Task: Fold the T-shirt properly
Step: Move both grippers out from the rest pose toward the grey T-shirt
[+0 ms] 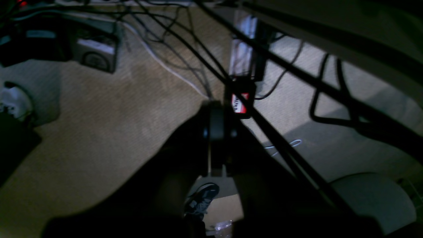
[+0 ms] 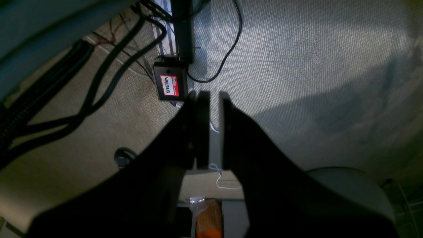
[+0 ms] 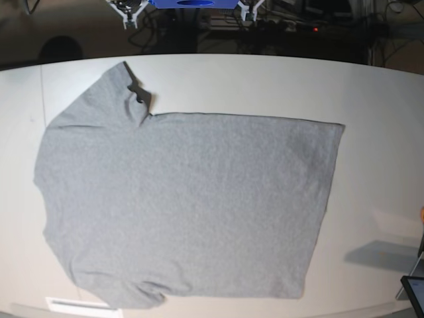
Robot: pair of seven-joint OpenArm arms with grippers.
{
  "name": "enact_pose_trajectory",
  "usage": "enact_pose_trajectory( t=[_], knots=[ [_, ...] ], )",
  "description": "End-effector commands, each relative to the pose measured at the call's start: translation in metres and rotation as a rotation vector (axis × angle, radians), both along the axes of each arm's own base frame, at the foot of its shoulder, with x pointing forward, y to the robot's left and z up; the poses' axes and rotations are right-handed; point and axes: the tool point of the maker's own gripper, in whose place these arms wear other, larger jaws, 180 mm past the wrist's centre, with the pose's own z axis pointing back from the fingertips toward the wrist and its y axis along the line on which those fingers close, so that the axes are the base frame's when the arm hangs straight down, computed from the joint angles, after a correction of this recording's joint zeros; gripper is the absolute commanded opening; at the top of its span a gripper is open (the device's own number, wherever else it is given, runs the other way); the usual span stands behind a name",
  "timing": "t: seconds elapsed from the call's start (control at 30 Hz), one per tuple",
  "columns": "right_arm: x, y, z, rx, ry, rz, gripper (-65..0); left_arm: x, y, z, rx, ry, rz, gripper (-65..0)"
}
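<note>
The T-shirt point(image 3: 185, 205) lies flat and plain side up on the white table point(image 3: 377, 119), collar end toward the base view's left, hem toward its right. One sleeve point(image 3: 106, 99) reaches toward the table's far edge, its tip curled over; the other sits at the near edge. Bare table runs past the hem and along the far side of the shirt. A dark tablet corner point(image 3: 414, 291) pokes in at the near edge, past the hem.

Neither of my arms is over the shirt. My left gripper point(image 1: 218, 132) hangs above carpet point(image 1: 99, 115) with its jaws pressed shut on nothing, cables point(image 1: 185, 43) crossing beyond it. My right gripper point(image 2: 211, 129) shows a narrow slit, empty, near a labelled black box point(image 2: 170, 86).
</note>
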Motion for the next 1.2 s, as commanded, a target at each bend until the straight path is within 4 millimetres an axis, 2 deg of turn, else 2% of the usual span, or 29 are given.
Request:
enact_pose_trajectory(
  t=[0.0,0.07,0.13,0.17,0.3,0.57,0.7,0.8,0.93,1.07,1.17],
  knots=[
    [-0.014,0.0,0.001,-0.001,0.019,-0.006,-59.3,-0.009,0.001,0.001,0.0,0.014,-0.003,-65.0],
    [-0.013,0.0,0.002,-0.002,0.007,-0.007,-59.3,-0.013,0.006,0.002,0.007,0.017,-0.005,-65.0],
    [-0.01,0.0,0.002,-0.003,-0.007,-0.008,-59.3,-0.001,0.014,0.003,0.021,-0.023,-0.016,-65.0],
    [-0.012,0.0,0.003,-0.003,-0.009,-0.008,-59.3,0.0,0.02,0.004,0.03,-0.035,-0.022,-65.0],
    [-0.013,-0.002,0.008,-0.006,-0.047,-0.009,-59.3,0.012,0.026,0.007,0.043,-0.079,-0.038,-65.0],
    [-0.021,-0.006,0.023,-0.014,-0.11,-0.007,-59.3,0.017,0.032,0.019,0.056,-0.143,-0.052,-65.0],
    [-0.029,-0.005,0.033,-0.013,-0.134,-0.009,-59.3,0.014,0.025,0.027,0.026,-0.169,-0.182,-65.0],
    [-0.021,-0.005,0.044,-0.015,-0.188,-0.01,-59.3,0.01,0.024,0.036,0.013,-0.192,-0.256,-65.0],
    [-0.018,-0.006,0.057,-0.017,-0.229,-0.009,-59.3,0.009,0.024,0.047,0.012,-0.227,-0.259,-65.0],
    [-0.023,-0.007,0.069,-0.019,-0.252,-0.009,-59.3,0.022,0.015,0.062,-0.008,-0.348,-0.258,-65.0],
    [-0.018,-0.007,0.078,-0.021,-0.286,-0.008,-59.3,0.022,0.014,0.066,-0.013,-0.374,-0.256,-65.0]
  ],
)
